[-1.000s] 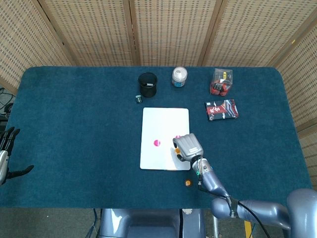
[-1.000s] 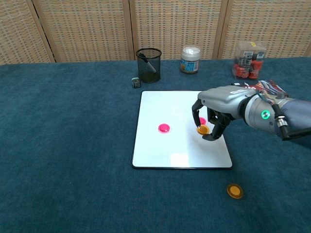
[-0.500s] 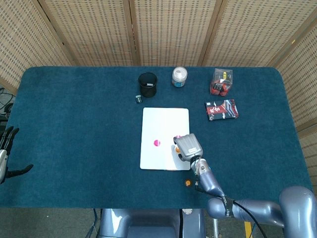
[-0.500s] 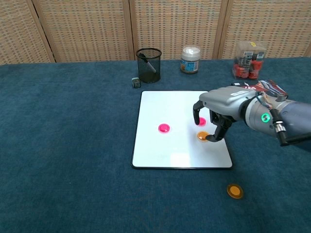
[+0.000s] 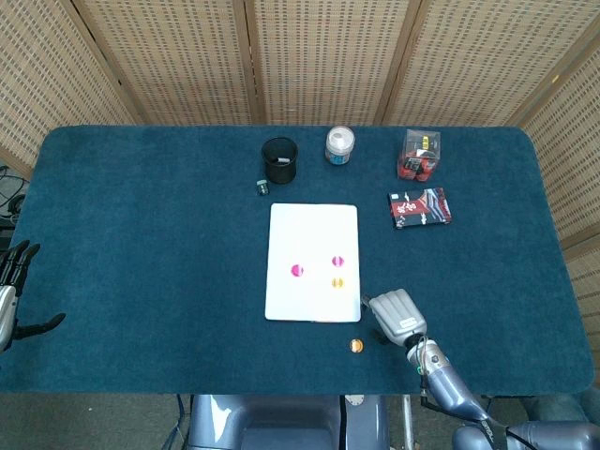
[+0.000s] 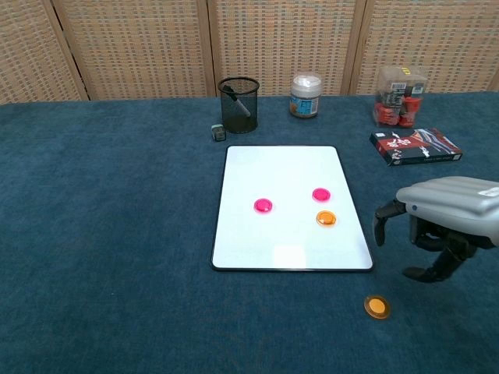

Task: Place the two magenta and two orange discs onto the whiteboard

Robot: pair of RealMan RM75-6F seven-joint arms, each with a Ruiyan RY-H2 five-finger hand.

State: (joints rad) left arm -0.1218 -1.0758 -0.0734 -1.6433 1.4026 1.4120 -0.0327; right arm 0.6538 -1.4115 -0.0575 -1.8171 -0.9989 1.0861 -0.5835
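Right hand [image 6: 440, 226]: silver-grey moulded back shell, smooth, rounded; black fingers [image 6: 380, 226] below. In head view [image 5: 398, 316] shell shows small pale label patch at approx 6 o'clock. Forearm: silver-grey, tapered, w/ dark band near wrist, thin dark cable alongside. Left hand [image 5: 11, 281]: black fingers, pale grey body, partly cut off by frame edge.

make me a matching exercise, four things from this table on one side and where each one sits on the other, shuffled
Things:
1. orange disc
2. black mesh cup
3. right hand
4. magenta disc

Places:
a. on the whiteboard
b. over the cloth, right of the whiteboard
c. on the cloth, in front of the whiteboard's right corner
d. behind the whiteboard's left corner

Pairs: 1-c, 2-d, 3-b, 4-a
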